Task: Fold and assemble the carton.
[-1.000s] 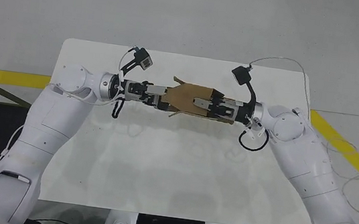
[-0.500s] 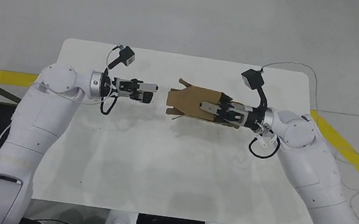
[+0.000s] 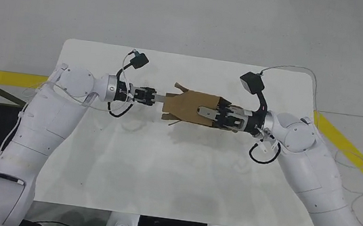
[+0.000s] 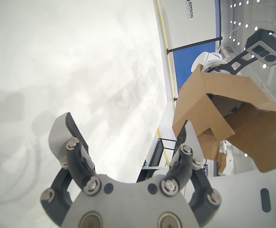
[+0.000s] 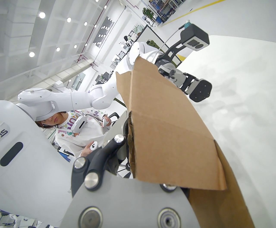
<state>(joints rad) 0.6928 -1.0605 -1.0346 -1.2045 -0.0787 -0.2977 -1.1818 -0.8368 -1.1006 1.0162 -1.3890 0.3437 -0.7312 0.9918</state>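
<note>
While my right pincer clamps the carton over the bench, my left pincer has jaws apart | carton's open end just beside one left finger

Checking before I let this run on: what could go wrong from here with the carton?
1. The carton looks held off the table by the right tool alone, so a push on its open end could twist it or slip it from that grip.
2. The left tool is open with one finger at the edge of a flap; it may snag and crumple the flap rather than fold it in.
</note>
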